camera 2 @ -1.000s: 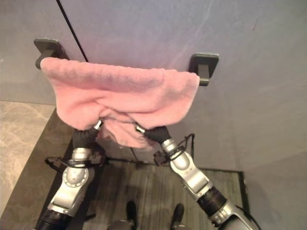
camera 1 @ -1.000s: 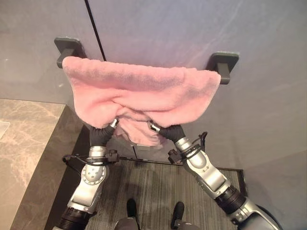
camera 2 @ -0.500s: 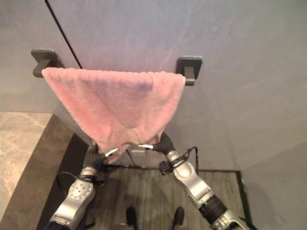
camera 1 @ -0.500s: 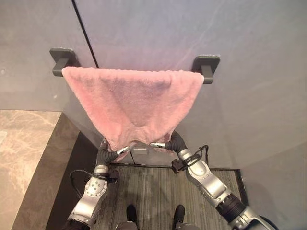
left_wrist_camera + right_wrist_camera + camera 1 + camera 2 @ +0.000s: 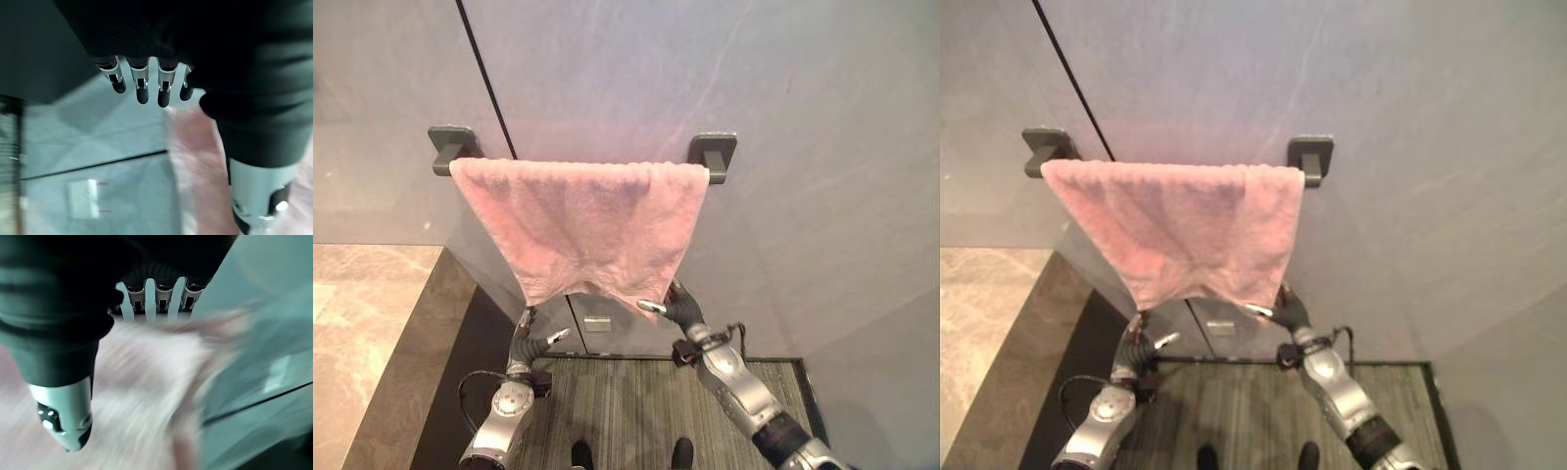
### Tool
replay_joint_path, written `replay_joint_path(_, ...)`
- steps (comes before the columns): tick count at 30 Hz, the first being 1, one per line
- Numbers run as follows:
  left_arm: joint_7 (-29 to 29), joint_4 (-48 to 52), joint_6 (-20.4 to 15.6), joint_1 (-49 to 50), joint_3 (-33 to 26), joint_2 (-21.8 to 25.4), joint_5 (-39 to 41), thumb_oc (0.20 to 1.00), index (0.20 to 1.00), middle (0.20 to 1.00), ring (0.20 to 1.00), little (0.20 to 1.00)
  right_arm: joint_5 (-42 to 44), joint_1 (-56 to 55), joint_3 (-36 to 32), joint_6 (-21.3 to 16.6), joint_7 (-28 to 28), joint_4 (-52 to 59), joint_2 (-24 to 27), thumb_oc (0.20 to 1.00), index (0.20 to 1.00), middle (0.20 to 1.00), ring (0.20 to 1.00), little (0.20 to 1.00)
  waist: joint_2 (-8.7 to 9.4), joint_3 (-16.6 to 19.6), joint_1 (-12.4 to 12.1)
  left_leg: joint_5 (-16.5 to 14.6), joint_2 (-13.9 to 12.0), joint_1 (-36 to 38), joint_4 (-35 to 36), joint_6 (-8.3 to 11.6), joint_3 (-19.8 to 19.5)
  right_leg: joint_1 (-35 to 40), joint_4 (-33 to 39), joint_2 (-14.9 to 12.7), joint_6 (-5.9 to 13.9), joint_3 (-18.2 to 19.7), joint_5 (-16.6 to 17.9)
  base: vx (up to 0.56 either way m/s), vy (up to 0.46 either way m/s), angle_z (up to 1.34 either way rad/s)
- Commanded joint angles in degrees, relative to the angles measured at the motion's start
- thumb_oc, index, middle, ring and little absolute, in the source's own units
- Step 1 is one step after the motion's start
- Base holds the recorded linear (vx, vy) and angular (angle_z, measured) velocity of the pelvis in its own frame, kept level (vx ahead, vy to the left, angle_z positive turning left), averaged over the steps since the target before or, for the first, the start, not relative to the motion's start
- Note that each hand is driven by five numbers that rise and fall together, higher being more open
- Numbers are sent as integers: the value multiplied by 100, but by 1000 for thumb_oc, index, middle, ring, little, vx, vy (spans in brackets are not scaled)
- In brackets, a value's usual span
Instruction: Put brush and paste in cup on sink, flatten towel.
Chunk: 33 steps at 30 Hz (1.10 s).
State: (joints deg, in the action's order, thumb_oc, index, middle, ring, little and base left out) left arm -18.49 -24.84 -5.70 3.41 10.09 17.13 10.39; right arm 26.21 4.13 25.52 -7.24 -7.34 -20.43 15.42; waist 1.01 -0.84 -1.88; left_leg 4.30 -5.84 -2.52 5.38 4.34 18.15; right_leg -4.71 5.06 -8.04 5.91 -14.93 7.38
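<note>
Silver fingers with dark tips are seen straight and relaxed on the left hand (image 5: 536,345), low and left of centre in the left eye view, and nothing is held by them; in the left wrist view the fingers (image 5: 141,85) hang free with the pink cloth just beside them. The right hand (image 5: 671,306) is seen at the lower right corner of the towel, and its fingers (image 5: 153,302) are laid straight on the cloth in the right wrist view, so this hand is judged loose, not clamped, though the view is blurred.

Half a second ago the lower edge of the towel (image 5: 582,225) was gathered to a narrow point between both hands; a second ago it was bunched up on the bar. Now the left corner is released, the left hand is lowered away from it, and the cloth hangs wider and flatter in the centre of the frame. The flattening is therefore judged nearly finished; only the lower edge is a little wavy.

One towel is counted, hung over one bar between two dark wall brackets (image 5: 450,147) (image 5: 715,152). One stone table (image 5: 362,333) is seen at the lower left, and one striped mat (image 5: 626,411) on the floor at the bottom.
</note>
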Motion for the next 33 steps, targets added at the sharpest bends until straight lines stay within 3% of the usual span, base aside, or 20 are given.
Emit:
replay_joint_path(1, -374, 341, -276, -132, -487, 204, -165, 1000, 1000, 1000, 1000, 1000, -365, -216, -998, -214, -497, 87, 92, 1000, 1000, 1000, 1000, 1000, 82, -54, 137, 85, -171, 100, -38, 258, 233, 296, -6, -654, 644, -140, 229, 35, 13, -3)
replay_joint_path(4, -1055, 610, -385, 69, -1145, 278, -381, 1000, 1000, 1000, 1000, 1000, -570, -633, -2133, -662, -1478, 336, 17, 1000, 1000, 1000, 1000, 1000, 38, -8, 269, 61, -191, 169, -38, 254, 286, 300, -6, -625, 648, -106, 202, 29, 19, -9)
replay_joint_path(6, -1187, 740, -354, 109, -1237, 290, -487, 1000, 1000, 1000, 1000, 1000, -762, -749, -2322, -711, -1676, 589, 36, 1000, 1000, 1000, 1000, 1000, 34, 2, 292, 74, -198, 170, -38, 254, 299, 289, -6, -623, 640, -89, 207, 16, 5, -20)
replay_joint_path(8, -1618, 1182, -383, 186, -1750, 493, -1019, 1000, 1000, 1000, 1000, 1000, -1562, -888, -2791, -763, -2160, 1183, 257, 1000, 1000, 1000, 1000, 1000, 30, 16, 316, 55, -223, 214, -38, 264, 323, 310, -6, -602, 634, -74, 176, 30, -3, -12)
replay_joint_path(11, -2130, 2225, -567, 47, -2432, 1055, -2397, 1000, 1000, 1000, 1000, 1000, -3593, -856, -3058, -749, -2401, 2313, 1089, 1000, 1000, 1000, 1000, 1000, 72, 85, 323, 0, -289, 314, -38, 338, 359, 378, -6, -557, 640, -40, 93, 35, -11, -8)
replay_joint_path(13, -2143, 2478, -661, -20, -2537, 1219, -2659, 1000, 1000, 1000, 1000, 1000, -3856, -759, -3049, -737, -2323, 2553, 1264, 1000, 1000, 1000, 1000, 1000, 81, 103, 317, -1, -300, 313, -38, 351, 361, 380, -6, -553, 639, -39, 85, 16, -7, -10)
replay_joint_path(18, -2149, 3174, -969, -429, -2532, 2130, -3625, 1000, 1000, 1000, 1000, 1000, -5252, 167, -2446, -716, -2242, 3186, 2163, 1000, 1000, 1000, 1000, 1000, 136, 118, 192, 27, -335, 274, -38, 390, 327, 385, -6, -548, 637, -58, 77, -3, -5, -2)
replay_joint_path(21, -2042, 3460, -1035, -506, -2452, 2470, -3882, 1000, 1000, 1000, 1000, 1000, -5476, 565, -2018, -734, -2009, 3365, 2395, 1000, 1000, 1000, 1000, 1000, 149, 111, 139, 29, -329, 256, -38, 399, 304, 388, -6, -549, 643, -83, 74, 0, 0, 0)
replay_joint_path(24, -1769, 3541, -1123, -519, -2308, 3160, -4154, 1000, 1000, 1000, 1000, 1000, -5812, 1258, -1269, -728, -1606, 3558, 2777, 1000, 1000, 1000, 1000, 1000, 158, 79, 35, 4, -325, 244, -38, 418, 258, 406, -6, -560, 666, -120, 47, -7, -7, 3)
replay_joint_path(33, -1205, 3270, -1257, -423, -1910, 3625, -4158, 1000, 1000, 1000, 1000, 1000, -6048, 2380, -320, -628, -1150, 3544, 2798, 1000, 1000, 1000, 1000, 1000, 179, -106, -107, 87, -264, 59, -38, 390, 195, 269, -6, -648, 681, -153, 151, -13, 2, 9)
